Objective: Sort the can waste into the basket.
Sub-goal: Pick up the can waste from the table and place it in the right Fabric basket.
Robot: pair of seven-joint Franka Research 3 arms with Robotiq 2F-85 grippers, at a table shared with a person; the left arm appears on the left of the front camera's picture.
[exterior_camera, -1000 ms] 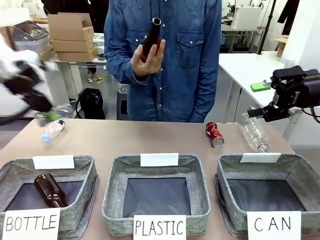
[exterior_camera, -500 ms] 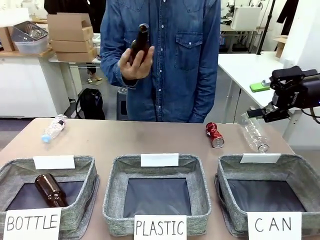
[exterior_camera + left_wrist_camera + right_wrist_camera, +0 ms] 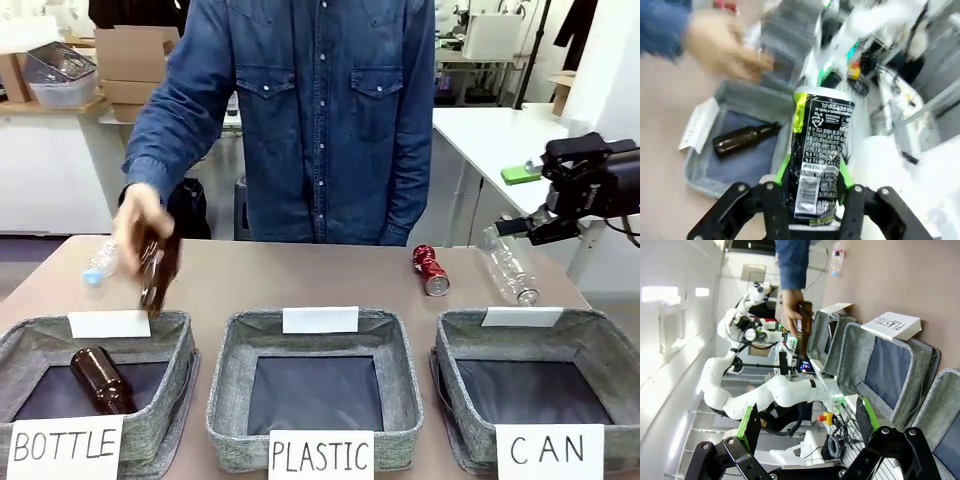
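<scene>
My left gripper is shut on a black-and-silver can with green print, held upright between the pads. A dented red can lies on the table behind the grey basket with the "CAN" card, which holds nothing. At the table's right edge, above and behind that basket, my right gripper hangs. Its jaws stand open with nothing between them in the right wrist view.
A person's hand lowers a brown bottle over the BOTTLE basket, where another brown bottle lies. The PLASTIC basket stands in the middle. Clear plastic bottles lie at the far left and right.
The person's hand brought the brown bottle from chest height down to the BOTTLE basket. My left arm swung out of the front view at the left. The right arm stayed still.
</scene>
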